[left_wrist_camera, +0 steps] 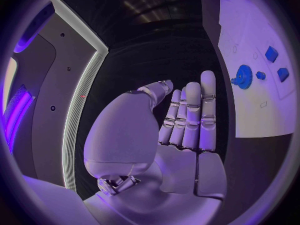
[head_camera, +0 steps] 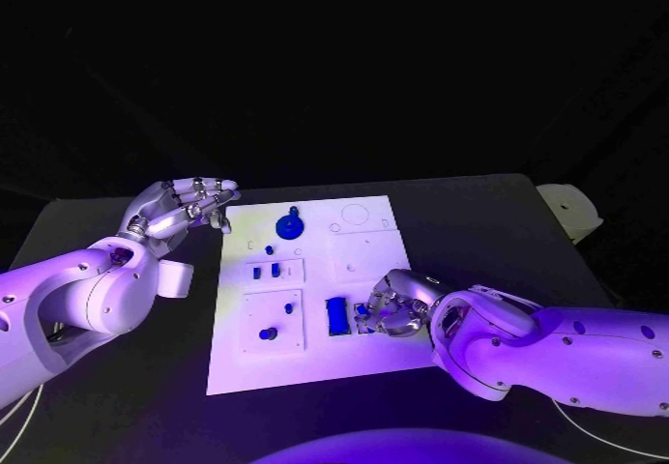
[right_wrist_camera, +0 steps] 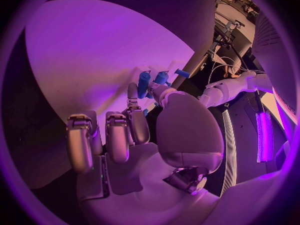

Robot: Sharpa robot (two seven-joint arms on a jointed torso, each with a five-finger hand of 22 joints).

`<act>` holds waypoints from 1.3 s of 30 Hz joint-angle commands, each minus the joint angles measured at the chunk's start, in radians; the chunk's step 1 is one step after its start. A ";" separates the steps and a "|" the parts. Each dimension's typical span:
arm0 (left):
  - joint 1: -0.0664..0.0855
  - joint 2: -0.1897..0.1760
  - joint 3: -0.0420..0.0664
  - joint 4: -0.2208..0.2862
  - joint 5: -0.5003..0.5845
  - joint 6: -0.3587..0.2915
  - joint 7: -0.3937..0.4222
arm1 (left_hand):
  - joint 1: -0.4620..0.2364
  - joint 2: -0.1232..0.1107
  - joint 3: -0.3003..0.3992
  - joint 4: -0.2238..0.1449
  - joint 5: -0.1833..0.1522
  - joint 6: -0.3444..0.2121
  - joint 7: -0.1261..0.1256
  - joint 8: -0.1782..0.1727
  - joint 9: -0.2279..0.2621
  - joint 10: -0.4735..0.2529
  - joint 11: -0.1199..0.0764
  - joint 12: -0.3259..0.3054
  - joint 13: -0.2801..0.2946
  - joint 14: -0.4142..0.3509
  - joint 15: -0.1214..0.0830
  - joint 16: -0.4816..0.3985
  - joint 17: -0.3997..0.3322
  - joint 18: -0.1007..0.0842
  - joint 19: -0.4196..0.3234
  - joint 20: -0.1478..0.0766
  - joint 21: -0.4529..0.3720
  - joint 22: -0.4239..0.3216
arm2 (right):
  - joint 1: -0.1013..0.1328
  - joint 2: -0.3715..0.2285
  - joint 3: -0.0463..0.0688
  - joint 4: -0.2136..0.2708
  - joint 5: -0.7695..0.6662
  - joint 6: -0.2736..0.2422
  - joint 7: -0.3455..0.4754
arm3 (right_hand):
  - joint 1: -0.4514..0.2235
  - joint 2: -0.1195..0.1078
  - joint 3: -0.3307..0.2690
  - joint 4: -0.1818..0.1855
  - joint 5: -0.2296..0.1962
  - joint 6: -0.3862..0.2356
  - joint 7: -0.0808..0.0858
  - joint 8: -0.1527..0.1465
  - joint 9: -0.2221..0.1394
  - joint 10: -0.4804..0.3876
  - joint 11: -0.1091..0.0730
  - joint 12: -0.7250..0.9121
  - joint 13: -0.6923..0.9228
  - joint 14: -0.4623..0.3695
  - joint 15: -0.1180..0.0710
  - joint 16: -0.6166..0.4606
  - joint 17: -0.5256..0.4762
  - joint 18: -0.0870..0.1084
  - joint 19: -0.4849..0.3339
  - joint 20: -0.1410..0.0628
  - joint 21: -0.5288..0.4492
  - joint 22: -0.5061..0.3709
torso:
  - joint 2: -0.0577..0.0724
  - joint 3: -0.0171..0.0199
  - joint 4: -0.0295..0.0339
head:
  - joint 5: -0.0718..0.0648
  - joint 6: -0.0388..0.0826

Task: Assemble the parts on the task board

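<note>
The white task board (head_camera: 365,253) lies in the middle of the black table. On it sit a blue gear (head_camera: 290,228), a blue rectangular part (head_camera: 337,315) and small blue parts (head_camera: 275,270) (head_camera: 268,333). My right hand (head_camera: 392,304) hovers over the board's right half, its fingers (right_wrist_camera: 117,135) curled down beside the rectangular part. Small blue parts (right_wrist_camera: 145,83) stand at its thumb and fingertip; whether one is pinched is unclear. My left hand (head_camera: 189,208) hovers by the board's far left corner, fingers (left_wrist_camera: 190,115) straight and empty. The gear (left_wrist_camera: 242,77) is also in the left wrist view.
A pale object (head_camera: 571,211) sits at the table's far right edge. Bare black table (head_camera: 126,387) runs along both sides of the board and in front of it.
</note>
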 commanded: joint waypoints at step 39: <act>0.001 -0.004 0.001 0.006 0.003 0.013 0.003 | 0.000 0.005 0.005 0.000 0.006 -0.006 -0.001 0.006 -0.002 -0.008 0.002 0.005 0.001 -0.005 0.001 0.005 -0.002 0.006 0.001 0.007 -0.004 -0.002 | -0.003 -0.019 0.000 0.012 -0.053 0.008 0.022 | -0.057 0.006 -0.165 0.041 -0.042 -0.004 0.011 -0.008 -0.025 0.021 -0.004 -0.023 0.153 0.101 -0.006 0.002 0.251 -0.007 0.105 -0.007 0.004 0.263 | -0.001 0.0017 0.0002 | -0.001 -0.001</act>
